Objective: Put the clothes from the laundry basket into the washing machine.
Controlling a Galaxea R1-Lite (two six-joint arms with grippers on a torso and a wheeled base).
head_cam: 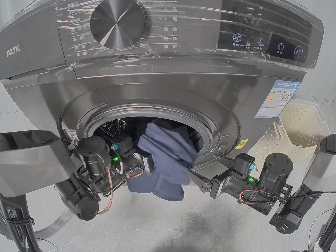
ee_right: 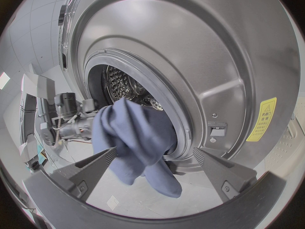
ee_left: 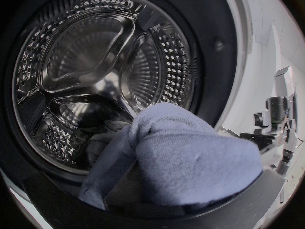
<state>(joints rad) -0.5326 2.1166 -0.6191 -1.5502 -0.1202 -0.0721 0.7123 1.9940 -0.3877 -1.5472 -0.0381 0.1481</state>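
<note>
Bright, even room light. Glare streaks the plastic film (head_cam: 196, 25) over the washing machine (head_cam: 210, 98) panel; wrist views curve at dark edges.

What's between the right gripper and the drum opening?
The blue garment, draped over the door rim, hangs between right gripper and drum: right wrist view.

Grey floor (head_cam: 157, 224), white tiled wall (ee_right: 28, 32).

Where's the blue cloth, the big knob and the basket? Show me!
Blue cloth (head_cam: 168, 147): head view, its bunched middle.
Knob (head_cam: 117, 22): head view, centre of its face.
Basket (head_cam: 301, 126): head view, its holed inner wall.
</note>
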